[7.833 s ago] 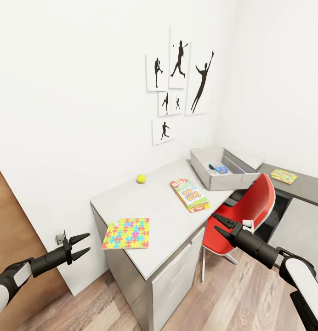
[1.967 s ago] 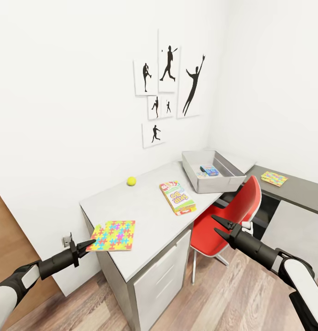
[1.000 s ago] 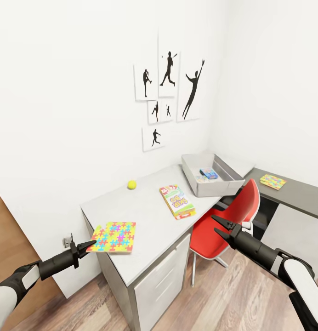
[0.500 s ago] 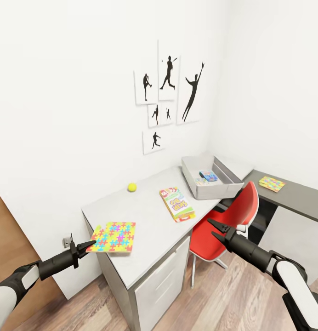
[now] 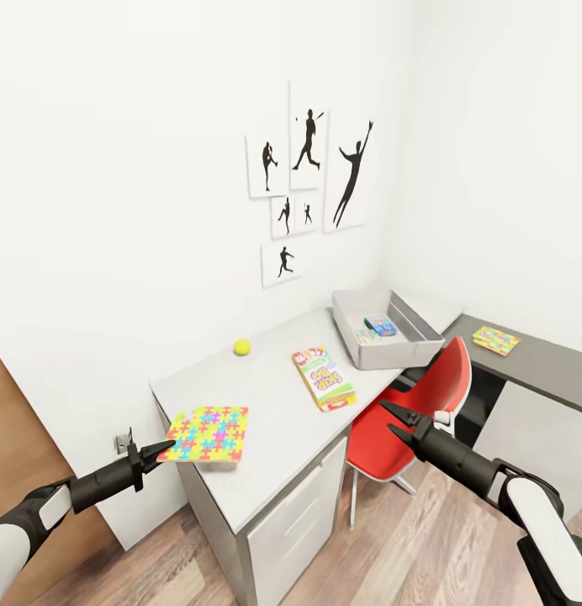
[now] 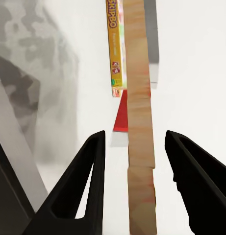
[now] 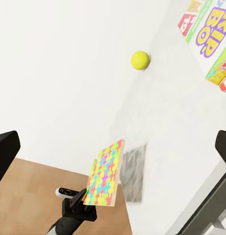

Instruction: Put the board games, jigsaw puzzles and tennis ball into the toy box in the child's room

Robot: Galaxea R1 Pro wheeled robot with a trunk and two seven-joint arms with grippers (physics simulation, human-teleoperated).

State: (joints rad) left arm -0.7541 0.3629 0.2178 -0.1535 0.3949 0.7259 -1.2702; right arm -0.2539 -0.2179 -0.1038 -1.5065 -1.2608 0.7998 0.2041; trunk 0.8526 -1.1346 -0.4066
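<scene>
A jigsaw puzzle (image 5: 208, 433) (image 7: 105, 176) is held up above the near left corner of the table (image 5: 274, 404). My left gripper (image 5: 166, 444) (image 6: 135, 134) holds it, one finger on either side of the puzzle's thin edge (image 6: 139, 122). The tennis ball (image 5: 241, 346) (image 7: 140, 60) rests near the wall. The SKIP-BO board game (image 5: 324, 378) (image 6: 113, 44) lies mid-table. The toy box (image 5: 392, 353) stands at the table's far end with small colourful items inside. A second jigsaw puzzle (image 5: 495, 340) sits on the dark cabinet. My right gripper (image 5: 387, 417) hangs open before the chair.
A red chair (image 5: 417, 396) is tucked against the table's front, just behind my right gripper. Black silhouette pictures (image 5: 308, 177) hang on the white wall. Wood-plank floor (image 5: 392, 547) spreads below, and a brown door panel (image 5: 13, 421) stands at the left.
My right gripper has drifted a little left and lower in front of the chair. The left gripper and the puzzle have stayed put. The view has shifted slightly.
</scene>
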